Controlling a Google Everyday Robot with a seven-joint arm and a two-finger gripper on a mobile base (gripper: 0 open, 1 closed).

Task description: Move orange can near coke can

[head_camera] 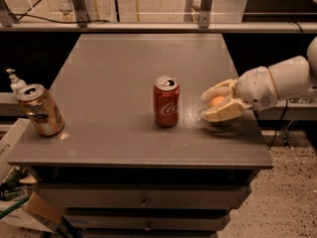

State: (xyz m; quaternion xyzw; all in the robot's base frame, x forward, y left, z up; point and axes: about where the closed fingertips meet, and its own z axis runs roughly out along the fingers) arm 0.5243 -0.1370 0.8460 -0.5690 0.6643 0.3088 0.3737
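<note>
The coke can [166,101] is red with white script and a silver top. It stands upright near the middle of the grey table [124,73]. The orange can is a small round orange fruit [217,101], seen between the two cream fingers of my gripper [210,106], to the right of the coke can. The gripper comes in from the right on a white arm, low over the table, a short gap away from the coke can. Its fingers sit above and below the fruit and enclose it.
A dented gold-brown can [41,110] stands at the table's left front edge. A white pump bottle [15,81] sits behind it, off the table's left side. Drawers are below the table front. A cardboard box [15,202] lies on the floor at lower left.
</note>
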